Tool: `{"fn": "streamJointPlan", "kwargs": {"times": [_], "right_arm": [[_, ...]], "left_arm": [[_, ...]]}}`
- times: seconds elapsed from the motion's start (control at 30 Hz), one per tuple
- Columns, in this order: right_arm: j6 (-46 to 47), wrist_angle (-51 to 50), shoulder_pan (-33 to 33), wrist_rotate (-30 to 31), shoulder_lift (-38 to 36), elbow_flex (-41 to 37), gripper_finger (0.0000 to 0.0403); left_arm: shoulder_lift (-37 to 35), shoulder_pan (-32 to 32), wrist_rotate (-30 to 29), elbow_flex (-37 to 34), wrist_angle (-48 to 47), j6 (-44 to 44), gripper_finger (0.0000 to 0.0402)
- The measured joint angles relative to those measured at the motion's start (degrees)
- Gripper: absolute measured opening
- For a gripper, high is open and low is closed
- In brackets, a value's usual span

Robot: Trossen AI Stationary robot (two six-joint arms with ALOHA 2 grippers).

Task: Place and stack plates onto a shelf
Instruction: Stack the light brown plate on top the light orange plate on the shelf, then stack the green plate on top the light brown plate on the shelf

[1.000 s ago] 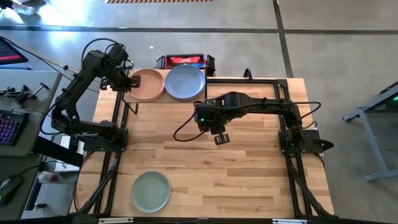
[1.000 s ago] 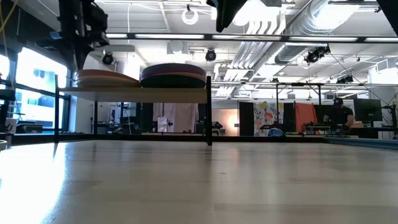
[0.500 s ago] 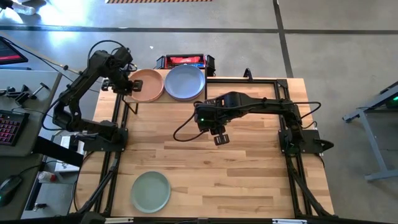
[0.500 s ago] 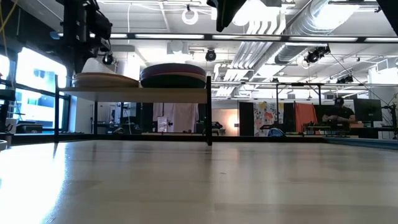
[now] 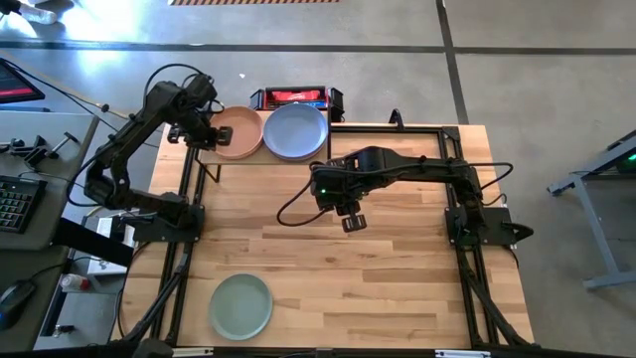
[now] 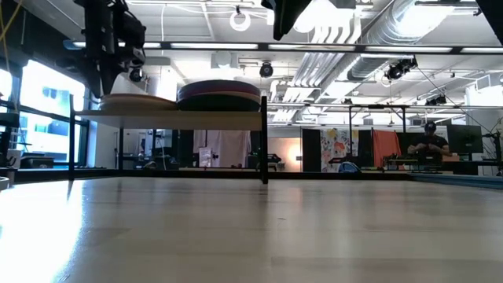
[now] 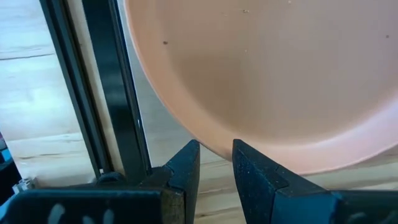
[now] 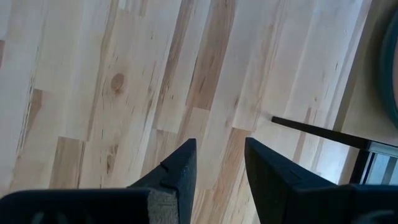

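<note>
- The left gripper (image 5: 206, 137) is at the left end of the shelf (image 5: 260, 156), at the outer rim of the peach plate (image 5: 235, 133). In the left wrist view its two fingers (image 7: 186, 171) stand a little apart, with the rim of the peach plate (image 7: 261, 81) just past the tips; they hold nothing.
- The right gripper (image 5: 353, 221) hangs over the middle of the table (image 5: 397, 278), well apart from every plate. Its fingers (image 8: 177, 171) are parted and empty, with only bare wood under them.
- Nearest to the front edge lies the sage green plate (image 5: 240, 305), alone at the front left of the table, flat on the wood. Around it the table is free on all sides.
- The whole middle and right part of the table is open wood. Black frame rails (image 5: 467, 268) run along its left and right edges.
- At the far edge stands the shelf, raised on thin black legs (image 6: 264, 141). It carries two stacks side by side: the peach plate on top of the left one and the blue plate (image 5: 295, 131) on top of the right one. The two rims are very close or touching; I cannot tell which.
- In the low view the right stack (image 6: 219, 95) is taller, with darker plates under its top.
- Behind the shelf, off the table, is a red and black object (image 5: 295, 97); no writing on it is readable.
- Far in the room a person (image 6: 430, 145) is at a desk.
</note>
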Motion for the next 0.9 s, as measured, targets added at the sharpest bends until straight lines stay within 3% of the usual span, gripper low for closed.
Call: {"fn": "streamJointPlan", "kwargs": {"times": [0.37, 0.7, 0.9], "right_arm": [[1.5, 0.1, 0.0, 0.0, 0.0, 0.0, 0.0115], [3.0, 0.1, 0.1, -0.3, 0.0, 0.0, 0.0115], [5.9, 0.1, 0.1, -1.2, 0.0, 0.0, 0.0115]], "left_arm": [[-1.6, 0.0, 0.9, 5.6, 0.0, 0.6, 0.008], [-1.6, -0.1, 1.0, 5.8, -1.5, 0.7, 0.008], [-3.0, -1.6, 6.8, 5.7, -7.1, 3.3, 0.008]]}}
